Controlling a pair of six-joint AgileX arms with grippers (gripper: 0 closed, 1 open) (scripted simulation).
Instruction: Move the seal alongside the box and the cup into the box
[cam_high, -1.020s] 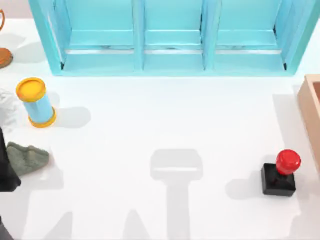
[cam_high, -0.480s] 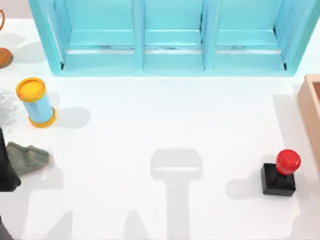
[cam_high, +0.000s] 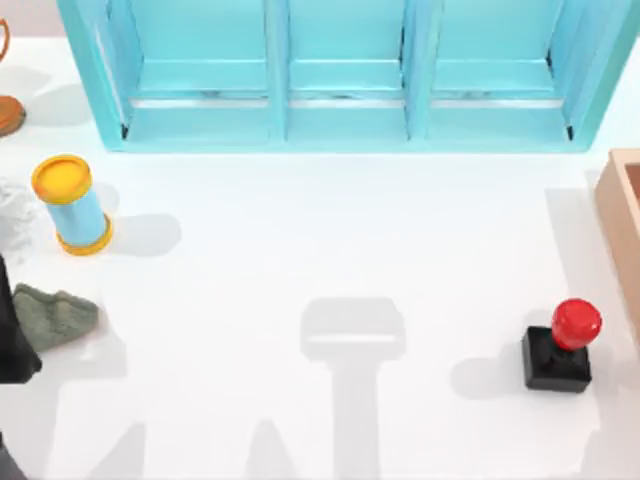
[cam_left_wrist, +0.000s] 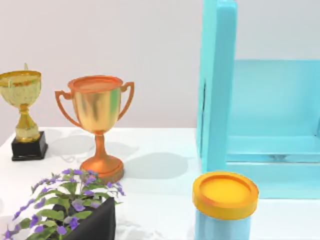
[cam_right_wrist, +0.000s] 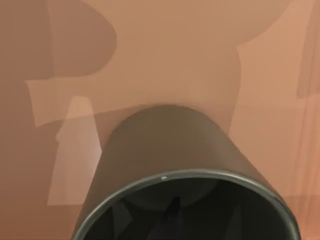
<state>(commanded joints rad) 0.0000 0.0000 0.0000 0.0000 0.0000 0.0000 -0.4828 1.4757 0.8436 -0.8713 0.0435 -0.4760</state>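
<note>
Right wrist view: dark olive cup close under the camera, tan box floor right behind, hand's grip impossible to tell. Top view: seal upright on tabletop, just beside the box wall, nearer the right arm.

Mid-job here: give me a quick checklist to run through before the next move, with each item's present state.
1. Seal alongside the box: ok; it stands upright just off the box's wall at the table's right edge.
2. Cup over the box floor: ok; in the right wrist view the tan wood lies behind it.
3. Cup resting on the floor or held above it: cannot tell.
4. Right pincer's grip on the cup: cannot tell.
5. Left arm out of the way: ok; it sits at the table's left edge beside the grey-green cloth.
6. Blue-and-yellow cylinder clear of the work area: ok; it stands far left.
</note>
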